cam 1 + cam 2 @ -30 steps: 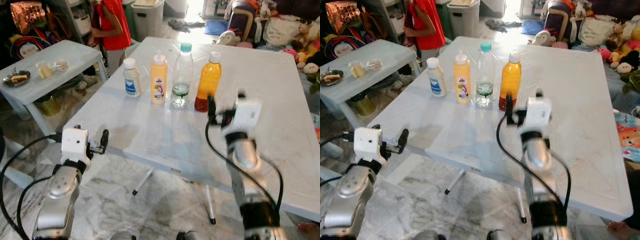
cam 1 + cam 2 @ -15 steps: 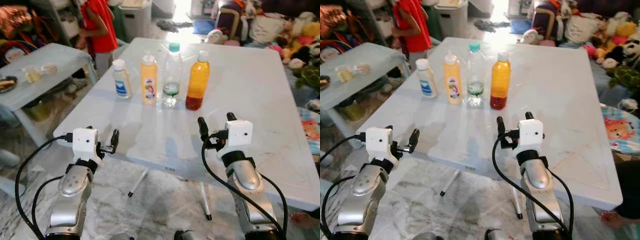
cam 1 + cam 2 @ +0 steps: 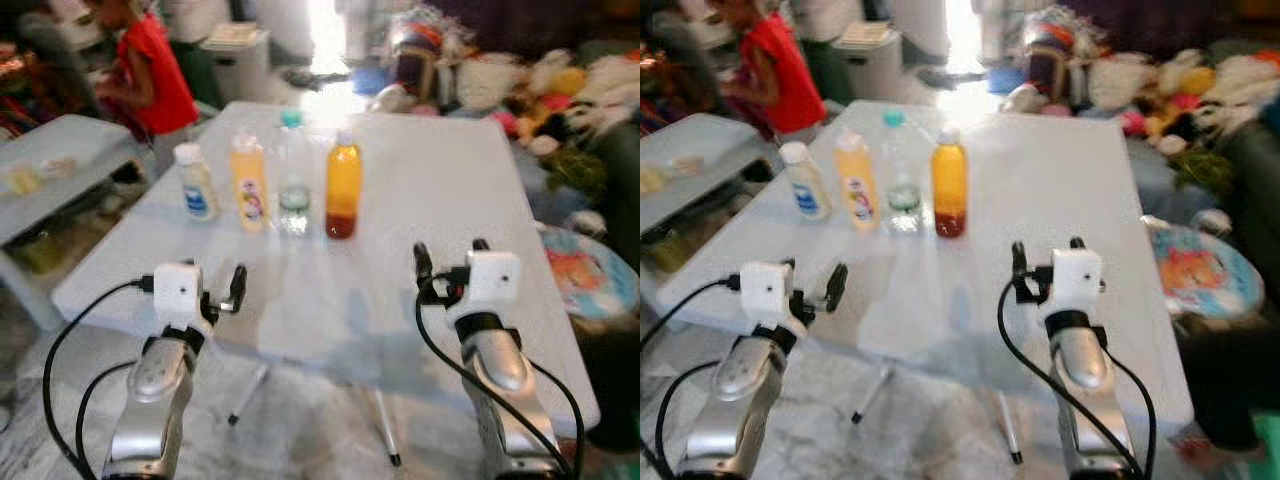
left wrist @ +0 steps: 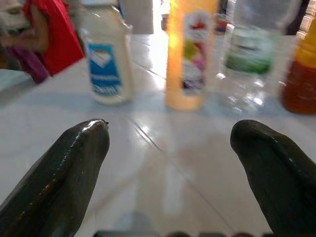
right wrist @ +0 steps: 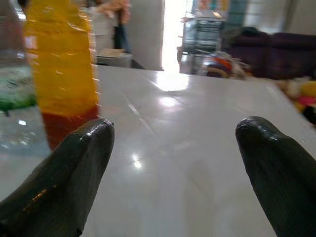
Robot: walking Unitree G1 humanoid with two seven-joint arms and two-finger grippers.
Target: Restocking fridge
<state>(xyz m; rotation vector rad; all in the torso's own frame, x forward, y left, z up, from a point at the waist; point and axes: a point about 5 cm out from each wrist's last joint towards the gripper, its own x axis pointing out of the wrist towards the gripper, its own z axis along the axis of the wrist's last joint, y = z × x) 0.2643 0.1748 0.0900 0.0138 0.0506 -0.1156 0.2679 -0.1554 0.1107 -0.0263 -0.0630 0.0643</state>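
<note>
Four bottles stand in a row across the far half of the white table (image 3: 440,170): a small white bottle with a blue label (image 3: 195,181), a yellow squeeze bottle (image 3: 247,183), a clear bottle with a teal cap (image 3: 292,175) and an orange juice bottle (image 3: 343,187). My left gripper (image 3: 222,295) is open at the table's near left edge, facing the white bottle (image 4: 106,59) and the yellow bottle (image 4: 190,54). My right gripper (image 3: 450,258) is open over the near right part of the table. The orange bottle (image 5: 61,74) stands ahead of it, off to one side. Both grippers hold nothing.
A person in a red top (image 3: 150,80) stands beyond the table's far left corner, beside a low side table (image 3: 60,170) and a bin (image 3: 235,55). Plush toys (image 3: 560,90) pile up at the back right. A colourful round mat (image 3: 590,280) lies on the floor to the right.
The whole picture has shifted and blurred, so the camera moved. My right gripper has drawn back from beside the orange bottle toward the near edge. The bottles have not moved.
</note>
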